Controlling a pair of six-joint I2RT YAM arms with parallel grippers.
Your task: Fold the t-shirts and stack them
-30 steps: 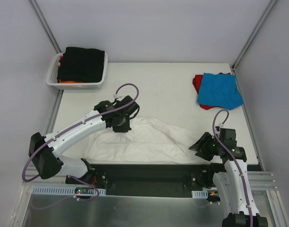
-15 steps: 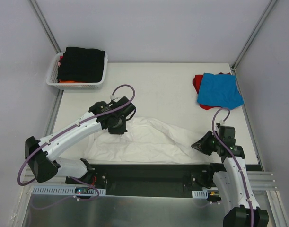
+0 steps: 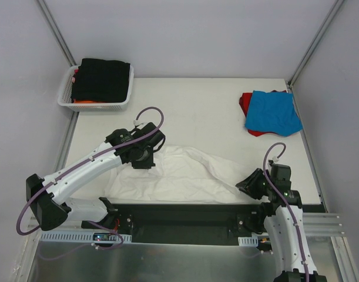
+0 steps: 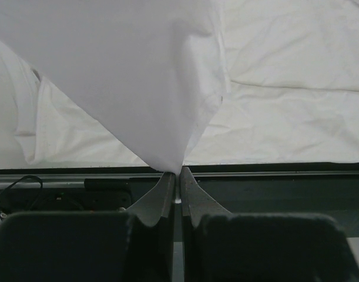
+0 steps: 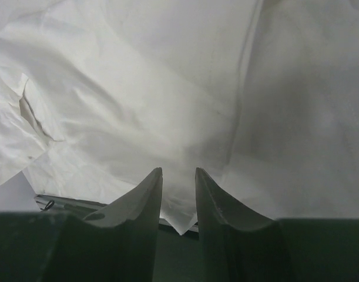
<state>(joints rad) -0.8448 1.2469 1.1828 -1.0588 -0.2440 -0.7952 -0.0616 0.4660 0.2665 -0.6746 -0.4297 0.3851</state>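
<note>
On the near half of the table (image 3: 197, 106) lies the white t-shirt (image 3: 179, 176), spread wide but not flat. It is wrinkled, with long creases, and its near edge runs along the dark rail (image 3: 179, 212) at the front of the table. One part of the cloth is lifted on the left side: the left gripper (image 4: 174, 176) has its jaws pressed together on a corner of the white t-shirt, and the fabric hangs from the tips like a smooth triangle above the rest of the shirt.

The right gripper (image 5: 178, 176) is at the right near corner of the same shirt. Its fingers (image 5: 147, 194) stand a little apart, and a pointed end of the white hem shows in the gap between them. Whether they really pinch the cloth, I cannot tell.

At the far right corner of the table, well apart from the white shirt, the blue t-shirt (image 3: 273, 113) lies folded on top of the red t-shirt (image 3: 245, 103), which shows at its left edge. Beyond the far left corner stands the white basket (image 3: 64, 94); the black t-shirt (image 3: 103, 79) is on top in it, and the orange t-shirt (image 3: 88, 101) shows under it. The left arm reaches over the left part of the white shirt and hides a piece of it in the top view.
</note>
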